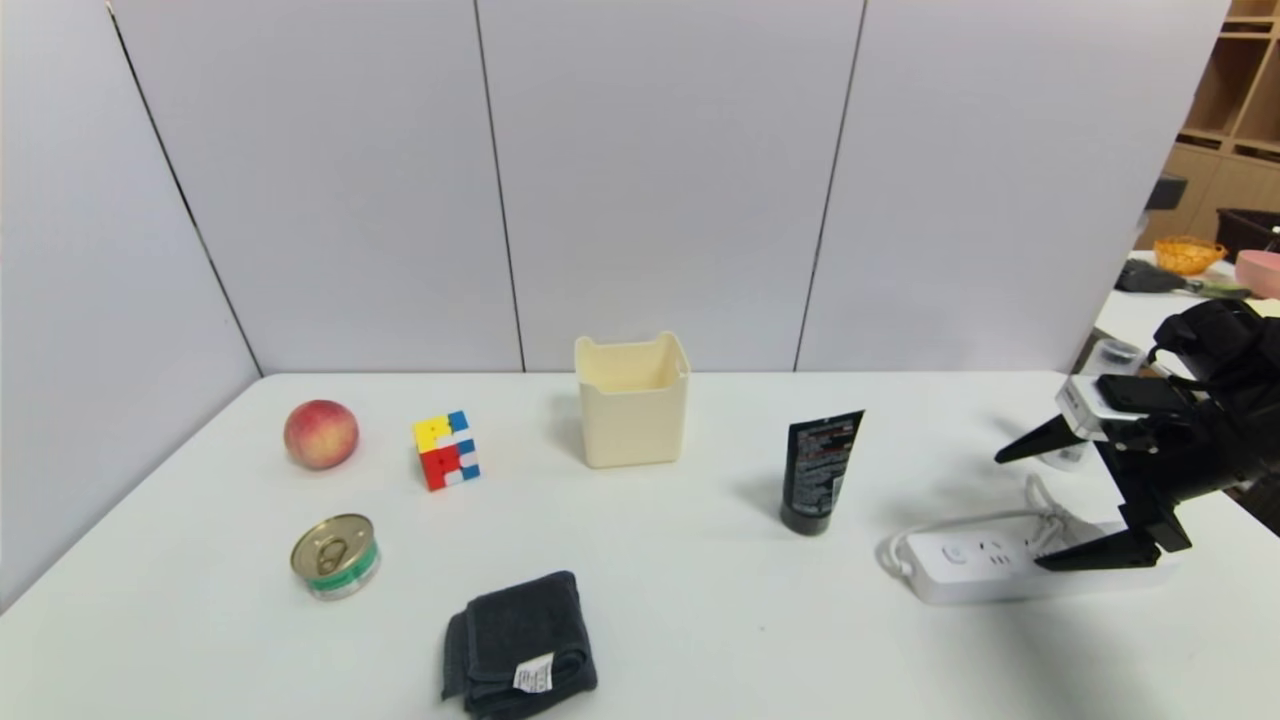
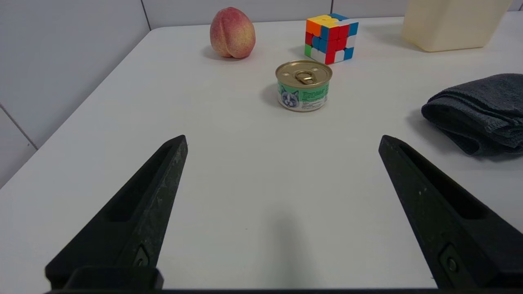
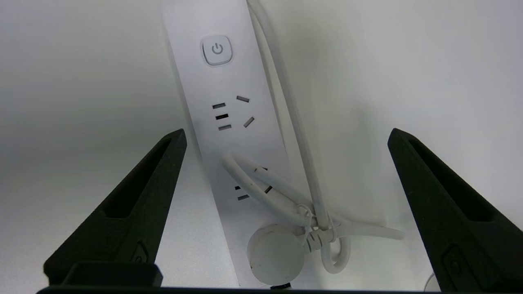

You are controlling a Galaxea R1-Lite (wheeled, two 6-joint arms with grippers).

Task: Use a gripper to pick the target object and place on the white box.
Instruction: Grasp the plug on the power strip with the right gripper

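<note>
White tabletop carries the power strip, right gripper hovering above it, fingers spread

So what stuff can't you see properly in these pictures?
- Power strip: in the head view its far end hides behind the right gripper; the right wrist view cuts that end off at the frame edge.
- White box: its inside is hidden by its own walls; the left wrist view crops it.
- Black tube: label print too small to read.
- Left gripper: out of the head view.
- Towel: cut off in the left wrist view.
</note>
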